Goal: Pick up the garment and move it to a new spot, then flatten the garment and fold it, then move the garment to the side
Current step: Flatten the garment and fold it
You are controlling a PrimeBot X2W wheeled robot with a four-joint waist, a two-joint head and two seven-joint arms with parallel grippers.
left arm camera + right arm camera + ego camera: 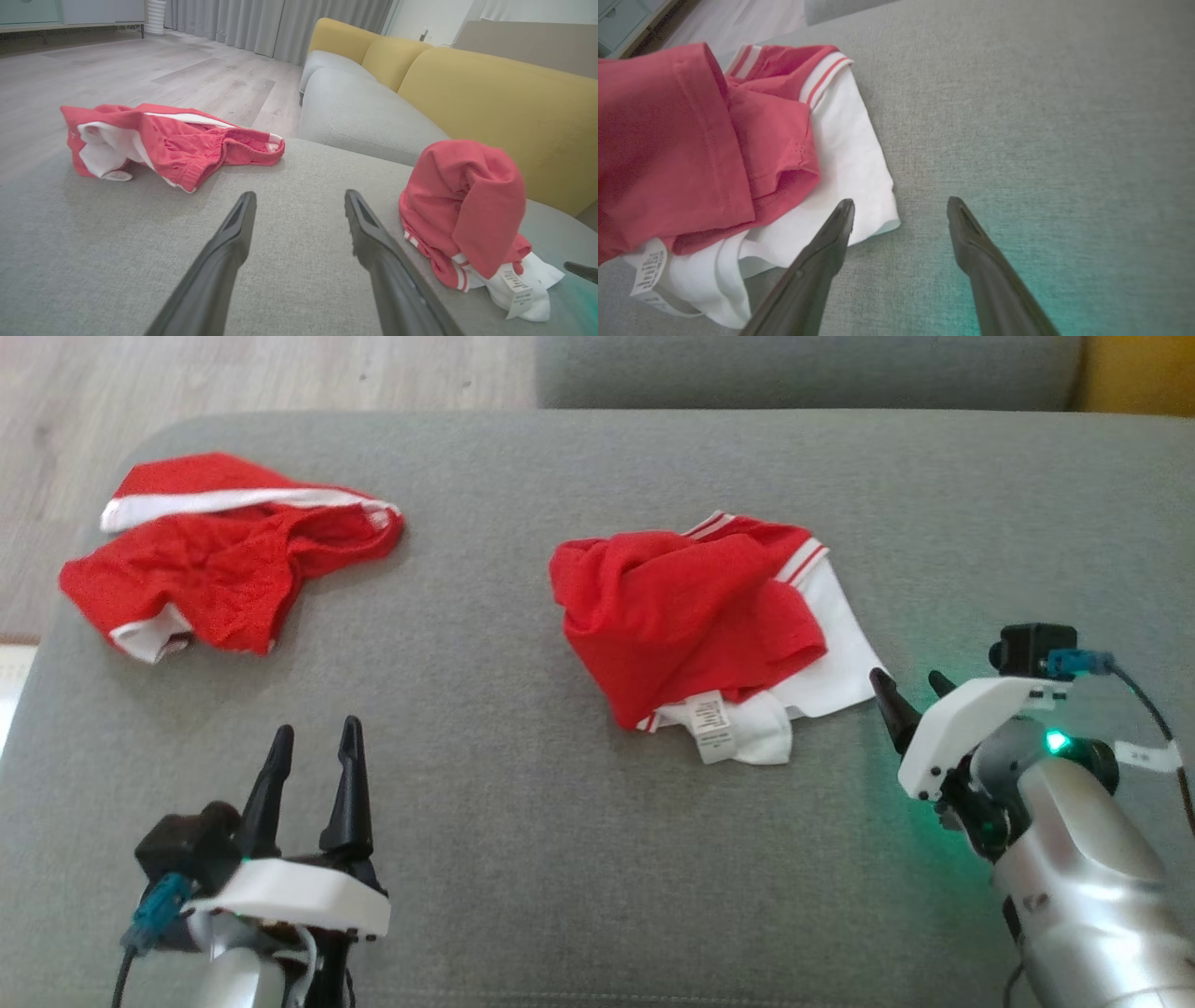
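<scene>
red garment [686, 616] bunched beside wide-spread right gripper [907, 679]

Grey cushion [560, 859] bears a red-white garment [691, 625] and, apart, red shorts [224, 565].

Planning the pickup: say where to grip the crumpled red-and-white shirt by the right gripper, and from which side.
Likely the flat white corner of the red-and-white shirt, from the robot's right with the open right gripper: it lies thin, nearest that gripper.
</scene>
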